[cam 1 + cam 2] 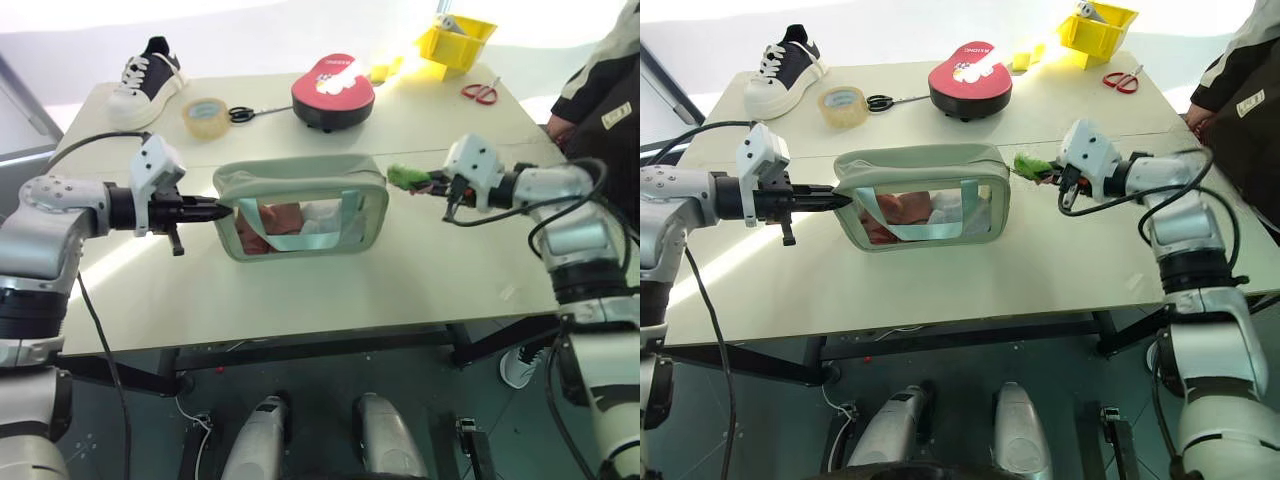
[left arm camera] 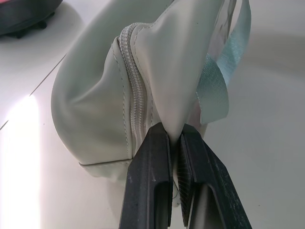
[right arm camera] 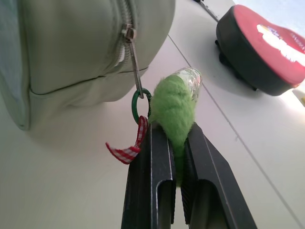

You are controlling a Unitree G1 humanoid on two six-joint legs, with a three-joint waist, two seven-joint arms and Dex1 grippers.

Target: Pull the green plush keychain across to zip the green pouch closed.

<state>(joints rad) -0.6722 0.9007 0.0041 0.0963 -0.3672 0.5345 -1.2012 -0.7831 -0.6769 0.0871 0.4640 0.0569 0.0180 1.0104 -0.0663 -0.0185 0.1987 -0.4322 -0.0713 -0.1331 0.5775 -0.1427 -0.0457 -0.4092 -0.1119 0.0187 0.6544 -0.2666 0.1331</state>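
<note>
The green pouch (image 1: 300,205) stands upright near the middle of the desk (image 1: 330,290), its clear window facing the near edge, with red and white things dimly visible inside. The left claw (image 1: 222,211) is pinched tight on the pouch's left end; in the left wrist view its two black fingers (image 2: 147,181) clamp a fold of the pale fabric just beside the closed zipper (image 2: 136,100).

At the pouch's right end, the green plush keychain (image 1: 405,176) sticks out to the right, gripped between the fingers of the right claw (image 1: 432,184). The right wrist view shows the fuzzy green ball squeezed between the fingers, hanging from a green ring (image 3: 138,104) on the metal zipper pull (image 3: 133,59), with a scrap of red checked ribbon (image 3: 127,148) beside it.

Along the far side of the desk lie a sneaker (image 1: 148,80), a roll of tape (image 1: 205,116), black scissors (image 1: 250,113), a red domed case (image 1: 333,90), red scissors (image 1: 482,92) and a yellow bin (image 1: 455,42). A person's dark sleeve (image 1: 600,100) shows at the far right.
</note>
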